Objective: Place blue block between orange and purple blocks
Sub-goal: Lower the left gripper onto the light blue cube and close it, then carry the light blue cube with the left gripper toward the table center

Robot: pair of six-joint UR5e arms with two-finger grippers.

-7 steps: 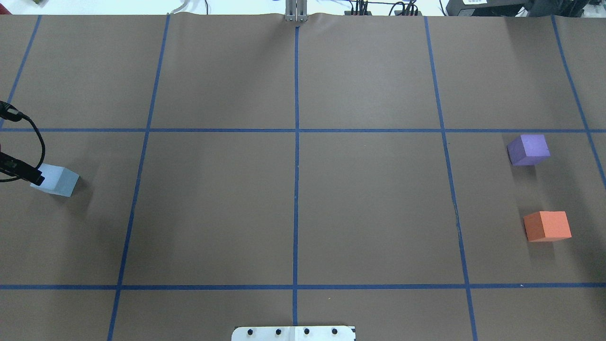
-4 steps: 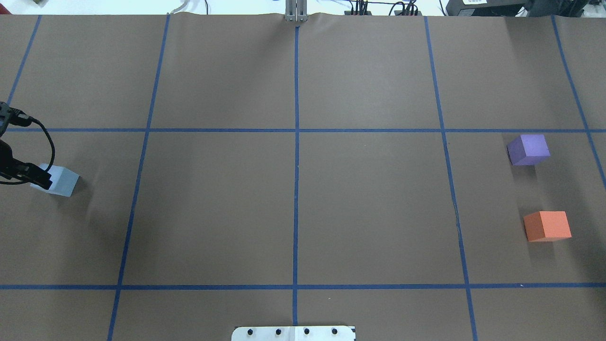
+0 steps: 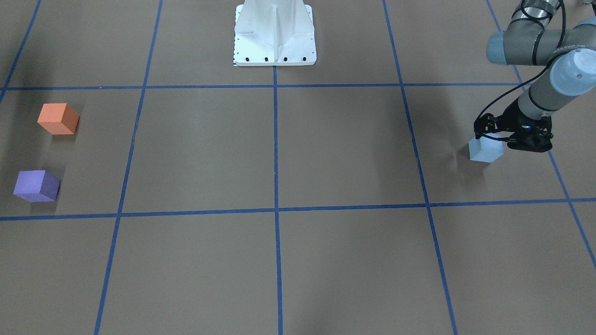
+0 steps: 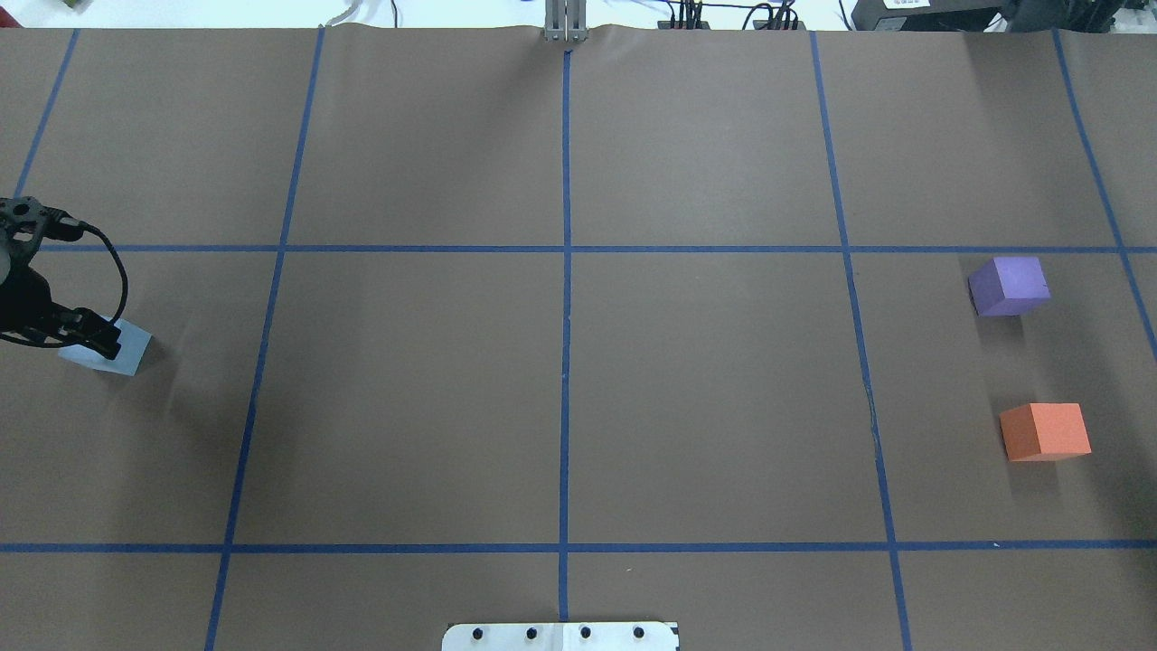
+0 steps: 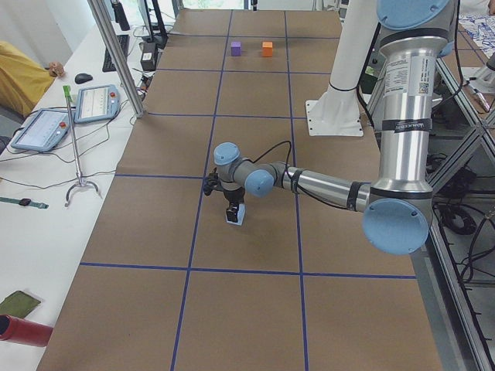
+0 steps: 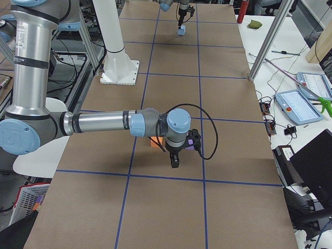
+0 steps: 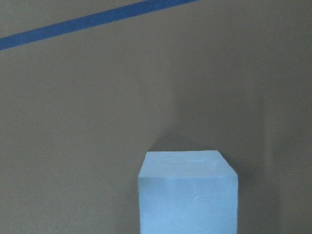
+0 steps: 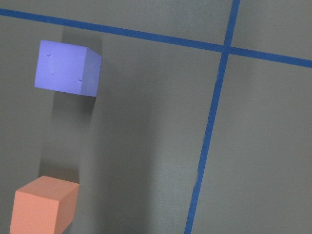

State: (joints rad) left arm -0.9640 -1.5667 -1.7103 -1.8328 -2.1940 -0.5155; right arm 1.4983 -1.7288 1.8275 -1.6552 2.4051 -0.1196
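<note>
Grip unreadable: left gripper (image 4: 101, 340) at blue block (image 3: 485, 151), left desk edge. Right gripper (image 6: 175, 162) only in right-side view, near orange block (image 4: 1046, 431), purple block (image 4: 1010, 285); fingers unreadable too.

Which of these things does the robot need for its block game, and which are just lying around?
Needed for the job: blue block, orange block, purple block.

Just lying around, on the side bench: tablet, computer mouse, red cylinder.
</note>
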